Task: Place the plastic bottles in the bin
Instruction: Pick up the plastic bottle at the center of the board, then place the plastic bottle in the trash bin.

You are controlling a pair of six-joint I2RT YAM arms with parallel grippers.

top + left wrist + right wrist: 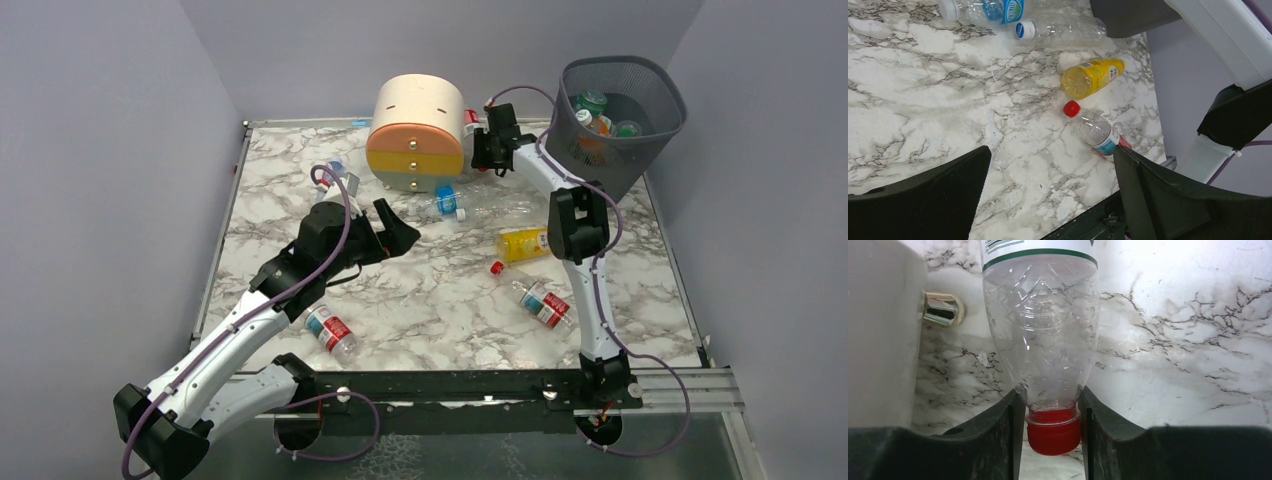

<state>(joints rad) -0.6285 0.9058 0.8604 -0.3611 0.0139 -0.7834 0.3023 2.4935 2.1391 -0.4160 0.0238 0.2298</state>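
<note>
Two arms reach out over the marble bench. Right gripper (492, 145) is at the far edge, just beside the drawer unit (415, 132), closed narrow on the neck of a clear bottle (1040, 330). Its fingers (998, 440) press either side just above the red cap (1053, 434). The bottle body points away over the marble, and the unit's chrome knob (943, 309) is off to one side. Can't tell if the bottle is off the surface.

Left gripper (398, 232) hovers mid-bench, toward the left edge, spread wide with nothing between the fingers.

Bin (640, 85) is at the far right corner with binned bottles (597, 112) inside, green and orange showing.

Loose on the bench:
- yellow bottle (522, 243), right of centre, beside the right arm
- red-capped bottle (540, 302), just nearer the near edge than the yellow one
- blue-label bottle (447, 200) and crushed bottle (500, 203), lying in front of the drawer unit
- red-label bottle (332, 332), by the near edge, next to the left arm
- half-hidden bottle (335, 175), toward the far left, partly behind a cable
</note>
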